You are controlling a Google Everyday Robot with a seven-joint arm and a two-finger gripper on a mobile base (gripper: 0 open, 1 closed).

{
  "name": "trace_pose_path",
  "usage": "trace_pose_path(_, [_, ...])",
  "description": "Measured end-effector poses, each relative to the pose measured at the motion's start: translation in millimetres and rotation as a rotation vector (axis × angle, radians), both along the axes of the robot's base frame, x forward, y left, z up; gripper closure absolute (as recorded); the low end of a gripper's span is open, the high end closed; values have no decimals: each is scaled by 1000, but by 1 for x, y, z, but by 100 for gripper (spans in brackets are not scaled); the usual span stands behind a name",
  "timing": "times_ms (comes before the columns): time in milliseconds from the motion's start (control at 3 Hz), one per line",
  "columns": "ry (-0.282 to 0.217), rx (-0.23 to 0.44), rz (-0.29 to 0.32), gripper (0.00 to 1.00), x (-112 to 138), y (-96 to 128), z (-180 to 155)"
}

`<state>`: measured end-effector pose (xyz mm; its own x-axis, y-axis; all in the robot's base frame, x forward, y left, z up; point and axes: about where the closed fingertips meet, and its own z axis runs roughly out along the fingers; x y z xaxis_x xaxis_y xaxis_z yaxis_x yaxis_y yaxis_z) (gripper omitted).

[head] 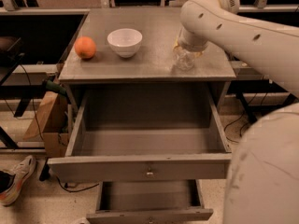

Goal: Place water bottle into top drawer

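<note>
The water bottle (183,59), clear and crinkled, stands on the right part of the grey table top (140,64), near its front edge. My gripper (188,50) is at the end of the white arm (243,29), directly over the bottle and down around its upper part; the wrist hides the bottle's cap. The top drawer (117,168) is pulled wide open below the table top, with a small metal knob (149,173) at its front centre. Nothing shows inside it.
A white bowl (124,42) and an orange (85,47) sit on the left half of the table top. A narrower lower drawer (149,214) is also open. My white base (266,171) fills the lower right. A cardboard box (46,120) and a shoe (16,178) are on the floor at left.
</note>
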<state>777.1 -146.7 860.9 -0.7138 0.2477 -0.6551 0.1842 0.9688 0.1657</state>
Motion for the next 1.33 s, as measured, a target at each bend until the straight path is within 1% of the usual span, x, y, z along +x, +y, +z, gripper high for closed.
trace_pose_path(333, [-38, 73, 73, 89, -16, -4, 24])
trace_pose_path(667, [-59, 200, 174, 100, -41, -4, 52])
trace_pose_path(1000, [26, 334, 299, 100, -79, -5, 46])
trace_pose_path(1333, [103, 429, 417, 100, -116, -45, 23])
